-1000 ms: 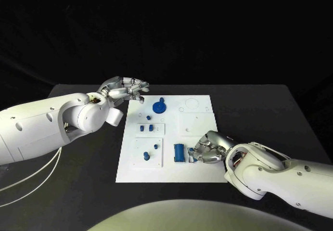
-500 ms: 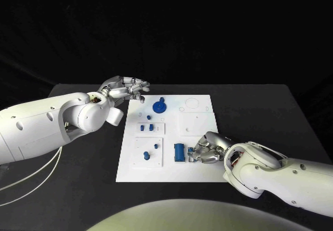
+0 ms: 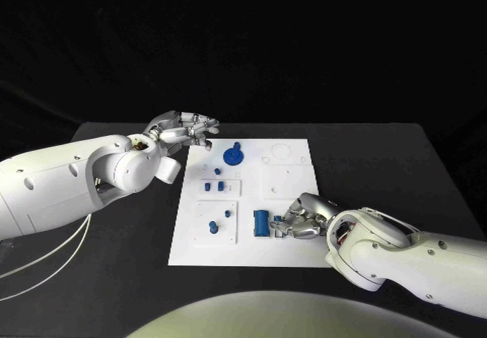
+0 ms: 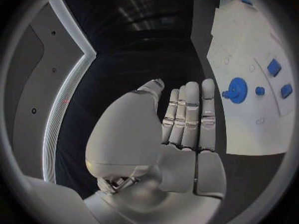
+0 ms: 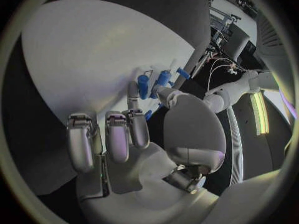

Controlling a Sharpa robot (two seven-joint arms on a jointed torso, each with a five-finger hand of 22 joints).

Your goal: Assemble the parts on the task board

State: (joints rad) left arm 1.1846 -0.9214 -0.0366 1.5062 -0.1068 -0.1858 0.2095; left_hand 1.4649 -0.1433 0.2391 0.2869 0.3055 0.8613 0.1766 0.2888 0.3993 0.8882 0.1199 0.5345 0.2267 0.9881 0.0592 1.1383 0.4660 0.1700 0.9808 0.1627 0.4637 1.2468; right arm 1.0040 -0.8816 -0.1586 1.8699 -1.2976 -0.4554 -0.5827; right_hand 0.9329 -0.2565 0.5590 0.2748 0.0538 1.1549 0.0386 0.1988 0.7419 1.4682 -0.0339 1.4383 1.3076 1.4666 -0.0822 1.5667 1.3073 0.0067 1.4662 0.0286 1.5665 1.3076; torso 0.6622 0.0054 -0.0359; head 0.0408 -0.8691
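The right hand (image 3: 305,220) has crept slightly nearer, fingers curled beside the blue cylinder (image 3: 262,223), grasp unclear; the left hand (image 3: 186,131) stays released, so assembly hasn't advanced.

You are looking down on a matte black rectangular table (image 3: 122,282) whose far edge meets a plain black backdrop (image 3: 243,56). Off beyond the table, a dark grey wall panel (image 4: 31,89) carries a curved white light strip (image 4: 65,89), and a cluttered equipment rack (image 5: 227,15) stands in brighter light.
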